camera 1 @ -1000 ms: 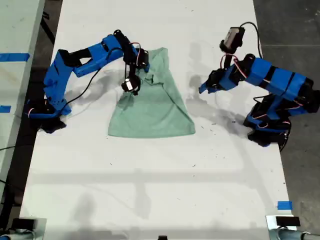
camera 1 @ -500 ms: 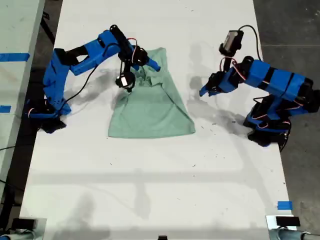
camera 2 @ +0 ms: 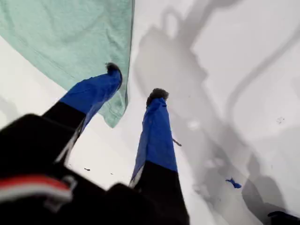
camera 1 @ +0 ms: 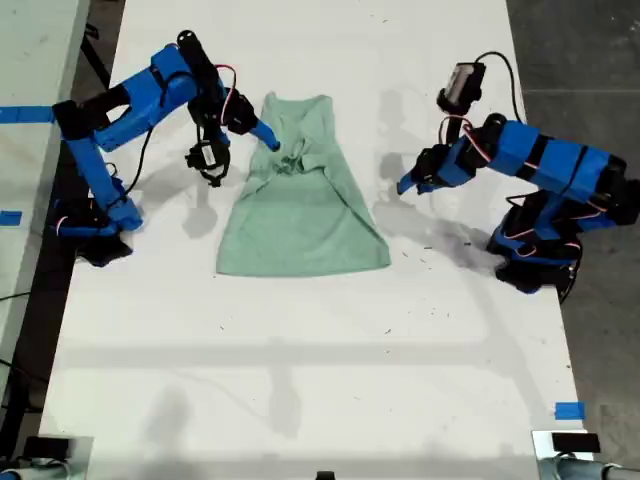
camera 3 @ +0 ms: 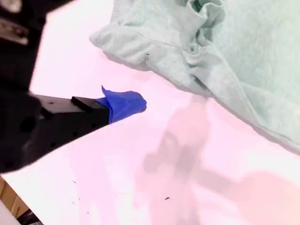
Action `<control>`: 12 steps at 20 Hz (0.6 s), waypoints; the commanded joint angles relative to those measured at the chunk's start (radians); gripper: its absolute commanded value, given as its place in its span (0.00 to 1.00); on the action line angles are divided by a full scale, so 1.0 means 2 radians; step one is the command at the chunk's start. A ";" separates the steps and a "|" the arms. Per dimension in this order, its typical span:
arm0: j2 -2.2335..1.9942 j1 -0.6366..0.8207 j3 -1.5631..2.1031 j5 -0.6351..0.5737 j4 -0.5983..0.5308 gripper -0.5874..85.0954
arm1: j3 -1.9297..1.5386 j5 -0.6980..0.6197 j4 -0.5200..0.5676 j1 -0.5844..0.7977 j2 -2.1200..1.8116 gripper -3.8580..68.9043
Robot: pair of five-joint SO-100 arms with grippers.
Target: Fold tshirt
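Item: my first gripper (camera 1: pixel 403 185), on the arm at the exterior view's right, elbow bent, reaching toward the tshirt (camera 1: pixel 300 215); fingers (camera 2: pixel 157 96) spread apart, holding nothing, above the white desk (camera 1: pixel 300 360) just beside the cloth's edge. Item: my second gripper (camera 1: pixel 265 134), on the arm at the exterior view's left, raised high and angled down near the bunched neck end; only one blue finger (camera 3: pixel 124 103) shows, so I cannot tell whether it is open or closed. Item: tshirt, pale mint, lying on the desk between both arms, hem end flat, neck end crumpled.
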State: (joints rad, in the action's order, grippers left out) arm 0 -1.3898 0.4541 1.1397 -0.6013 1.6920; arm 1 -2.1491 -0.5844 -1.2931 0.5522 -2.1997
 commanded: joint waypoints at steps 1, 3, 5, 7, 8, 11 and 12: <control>-0.111 -0.061 0.110 0.047 -0.030 0.42 | 0.008 -0.004 -0.008 -0.010 -0.025 0.25; -0.179 -0.093 0.197 0.082 -0.048 0.41 | 0.008 -0.007 -0.014 -0.017 -0.028 0.26; -0.242 -0.125 0.268 0.116 -0.058 0.41 | 0.008 -0.008 -0.021 -0.025 -0.031 0.30; -0.286 -0.153 0.321 0.148 -0.061 0.41 | 0.008 -0.008 -0.029 -0.039 -0.037 0.34; -0.300 -0.166 0.339 0.162 -0.054 0.42 | 0.008 -0.009 -0.034 -0.047 -0.040 0.37; -0.347 -0.198 0.388 0.194 -0.050 0.42 | 0.001 -0.012 -0.044 -0.069 -0.052 0.42; -0.360 -0.203 0.402 0.196 -0.057 0.42 | -0.002 -0.012 -0.044 -0.075 -0.053 0.44</control>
State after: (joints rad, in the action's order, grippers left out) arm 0 -2.0356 0.0828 1.9221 -0.2378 1.5907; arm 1 -2.1583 -0.5937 -1.3698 0.4295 -2.2672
